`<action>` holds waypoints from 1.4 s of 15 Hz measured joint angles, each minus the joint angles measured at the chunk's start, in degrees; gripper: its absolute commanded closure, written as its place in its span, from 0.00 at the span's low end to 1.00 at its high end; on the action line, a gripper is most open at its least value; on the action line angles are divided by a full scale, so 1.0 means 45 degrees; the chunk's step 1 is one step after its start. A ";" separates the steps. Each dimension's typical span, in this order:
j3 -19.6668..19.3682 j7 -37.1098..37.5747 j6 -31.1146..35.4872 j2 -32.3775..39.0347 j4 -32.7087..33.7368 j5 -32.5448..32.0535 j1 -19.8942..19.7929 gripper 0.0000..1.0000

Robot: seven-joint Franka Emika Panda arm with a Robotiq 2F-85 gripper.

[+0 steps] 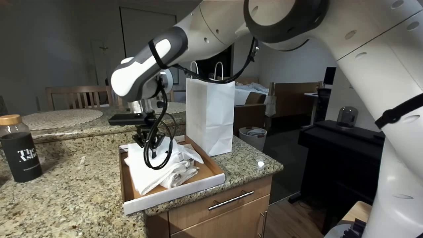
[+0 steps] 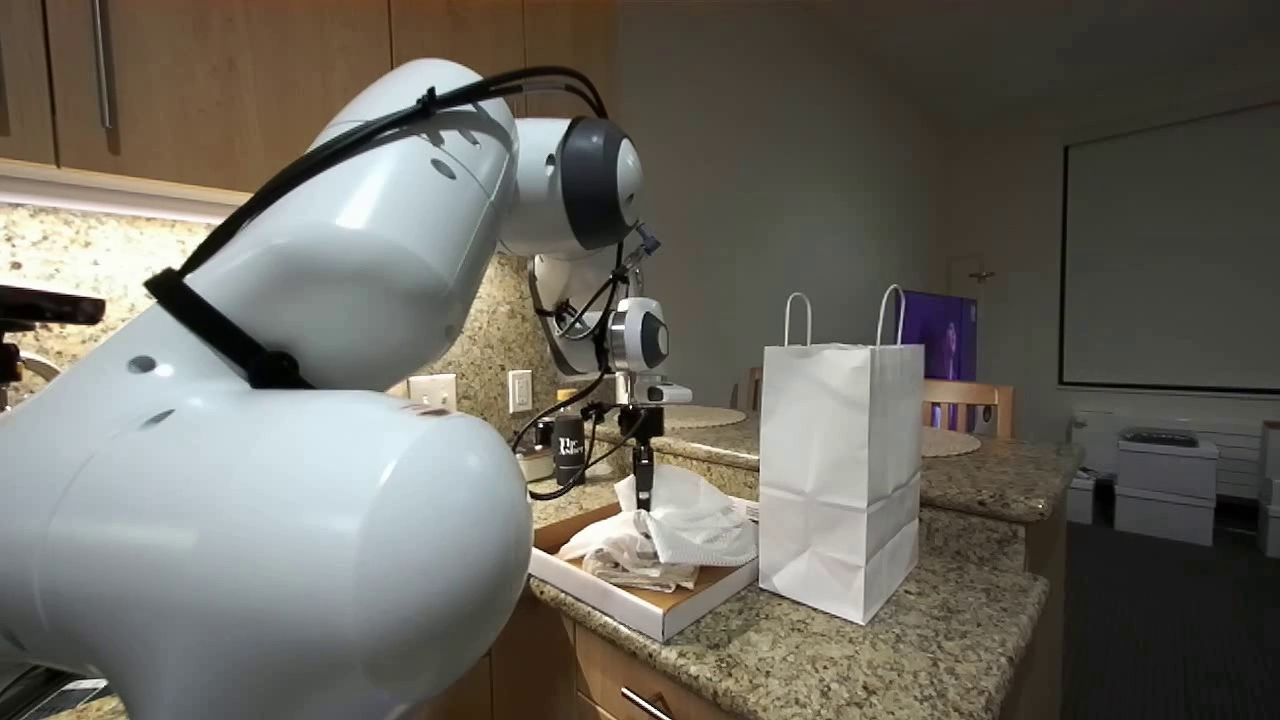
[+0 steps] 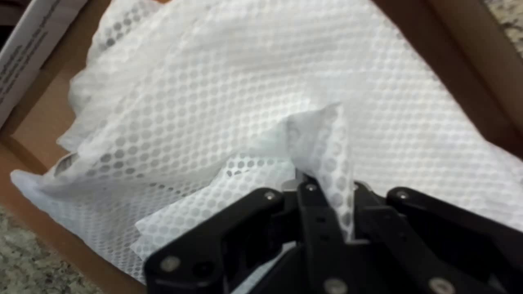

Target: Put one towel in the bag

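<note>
White towels [image 1: 168, 174] in cardbd tray [image 1: 175, 194]; bag [image 1: 211, 114] adj.

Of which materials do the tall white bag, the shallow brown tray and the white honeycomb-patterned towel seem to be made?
Tall white bag: probably matte paper, from its sharp creases. Shallow brown tray: likely cardboard, dull inside, with a printed white wall. White honeycomb-patterned towel: soft-looking matte fabric, from its loose folds; fibre unclear.
</note>
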 measured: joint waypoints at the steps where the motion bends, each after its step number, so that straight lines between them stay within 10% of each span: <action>1: 0.0064 0.0002 0.0583 -0.0340 -0.0386 0.0386 -0.0085 0.99; 14: 0.0559 0.0543 0.9975 -0.3803 -0.5681 0.3727 -0.0473 0.99; 21: 0.0066 0.0795 1.0038 -0.5569 -0.6210 0.1845 0.0216 0.99</action>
